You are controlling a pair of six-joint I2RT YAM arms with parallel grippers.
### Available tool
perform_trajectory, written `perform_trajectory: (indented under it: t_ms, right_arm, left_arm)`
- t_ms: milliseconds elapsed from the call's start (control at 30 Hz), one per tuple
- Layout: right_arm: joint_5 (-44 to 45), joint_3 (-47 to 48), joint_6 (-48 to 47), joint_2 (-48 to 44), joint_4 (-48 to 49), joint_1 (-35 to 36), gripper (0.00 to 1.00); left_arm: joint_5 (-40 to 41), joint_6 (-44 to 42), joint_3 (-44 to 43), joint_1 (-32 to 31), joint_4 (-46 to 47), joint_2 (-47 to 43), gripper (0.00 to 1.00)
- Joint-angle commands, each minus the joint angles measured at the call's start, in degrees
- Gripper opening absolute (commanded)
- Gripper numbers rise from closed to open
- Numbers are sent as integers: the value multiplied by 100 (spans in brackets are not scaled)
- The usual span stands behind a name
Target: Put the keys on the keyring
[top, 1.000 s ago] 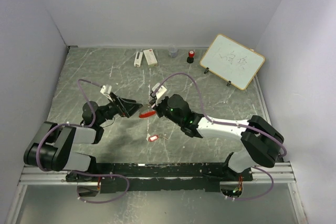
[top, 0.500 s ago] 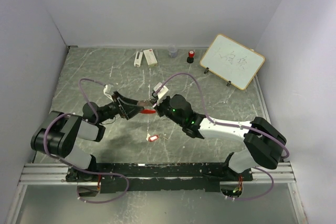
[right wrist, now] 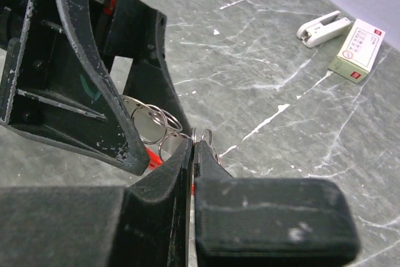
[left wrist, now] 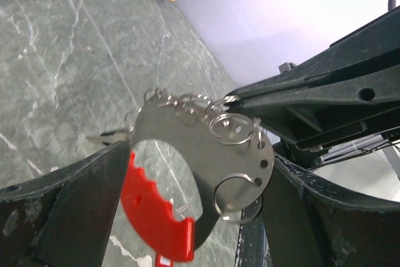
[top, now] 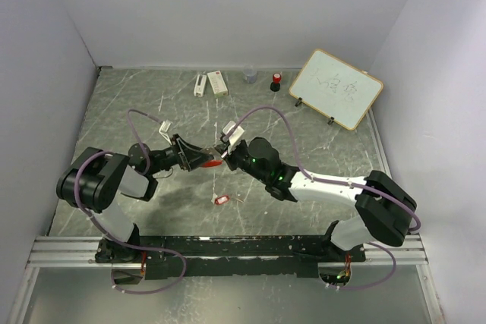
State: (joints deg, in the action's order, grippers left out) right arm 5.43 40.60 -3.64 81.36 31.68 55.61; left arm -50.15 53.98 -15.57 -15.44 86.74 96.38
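Keyring (left wrist: 206, 154) (one) hangs in right gripper (right wrist: 193, 148); one red-tagged key (top: 222, 199) lies apart.

Grey marbled table (top: 152, 111), red-tagged key (top: 221, 199) lying near front, white box (top: 217, 82), whiteboard (top: 335, 89), red-capped cylinder (top: 276, 81) behind

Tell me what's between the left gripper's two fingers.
The keyring, its grey plate and red fob, held by the shut right gripper; the left wrist view shows it.

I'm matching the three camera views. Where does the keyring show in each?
Top external: keyring just left of centre.
Left wrist: keyring at centre, its red fob lower left.
Right wrist: left of centre, mostly its rings showing.
Shared landmark: the shut right gripper, tips on the rings, in all three.
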Motion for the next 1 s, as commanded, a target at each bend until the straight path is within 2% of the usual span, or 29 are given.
perform_trajectory:
  t_ms: [0,67,133,300,333,500,533,633,733,967]
  right_arm:
    - [-203,23,-8,-156,216,2,0]
    - [-242,35,2,-148,203,2,0]
    - [-238,43,20,-134,182,-1,0]
    - [-35,40,91,-241,72,2,0]
    - [92,43,118,-268,2,2,0]
    - [436,31,278,-468,-412,2,0]
    - [501,13,337,-519,-509,2,2]
    - [677,-1,558,-667,-962,2,18]
    - [860,-153,755,-848,-1224,3,29]
    - [1351,-444,939,-1280,-1395,3,34]
  left_arm:
    - [107,-250,-250,-138,1318,-199,89]
    - [171,-315,-269,-187,1216,-252,84]
    - [173,-393,-309,-227,1110,-299,74]
    - [182,-582,-340,-293,814,-377,14]
    - [205,-605,-310,-293,787,-409,8]
    - [402,-927,-228,-294,267,-780,7]
    - [454,-1025,-208,-293,129,-886,7]
    - [622,-1401,-233,-293,-439,-1267,7]
    - [770,-1824,-259,-293,-982,-1624,7]
    - [646,-2163,-453,-293,-1281,-1864,7]
